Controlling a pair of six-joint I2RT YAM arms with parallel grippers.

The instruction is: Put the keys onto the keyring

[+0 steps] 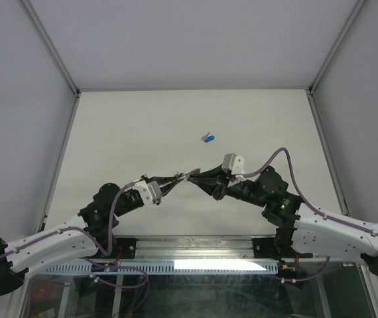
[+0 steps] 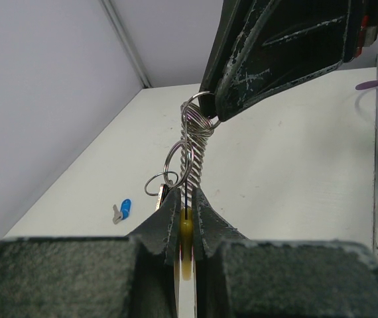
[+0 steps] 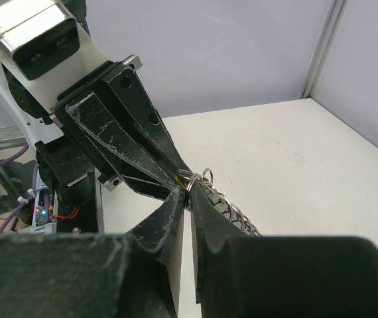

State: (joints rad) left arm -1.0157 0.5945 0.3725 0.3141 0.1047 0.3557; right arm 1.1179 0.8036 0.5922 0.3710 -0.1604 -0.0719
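Note:
My left gripper [image 1: 181, 178] is shut on the yellow head [image 2: 186, 228] of a key by the keyring [image 2: 195, 149], a silver ribbed coil held up off the table. My right gripper [image 1: 195, 177] meets it tip to tip and is shut on a small metal ring [image 2: 199, 109] at the coil's far end. In the right wrist view, my right gripper [image 3: 189, 195] pinches that ring, with the coil [image 3: 232, 211] beside it. Small split rings and a partly hidden silver key [image 2: 160, 191] hang by my left fingertips [image 2: 169, 212]. The blue-headed key [image 1: 208, 138] lies apart on the table, also in the left wrist view [image 2: 123, 209].
The white table [image 1: 142, 126] is walled by white panels with metal posts at the back corners [image 1: 76, 89]. Both arm bases and purple cables [image 1: 275, 156] sit along the near edge.

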